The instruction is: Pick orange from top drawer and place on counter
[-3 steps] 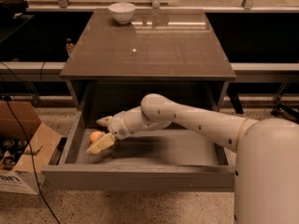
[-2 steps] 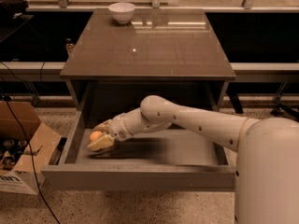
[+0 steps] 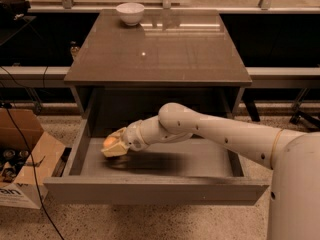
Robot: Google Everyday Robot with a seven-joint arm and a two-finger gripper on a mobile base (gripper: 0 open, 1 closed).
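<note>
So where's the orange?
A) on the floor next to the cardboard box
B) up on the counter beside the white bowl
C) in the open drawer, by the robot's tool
C: the orange is inside the open top drawer, towards its left side, right against the tool, lower than the counter.
</note>
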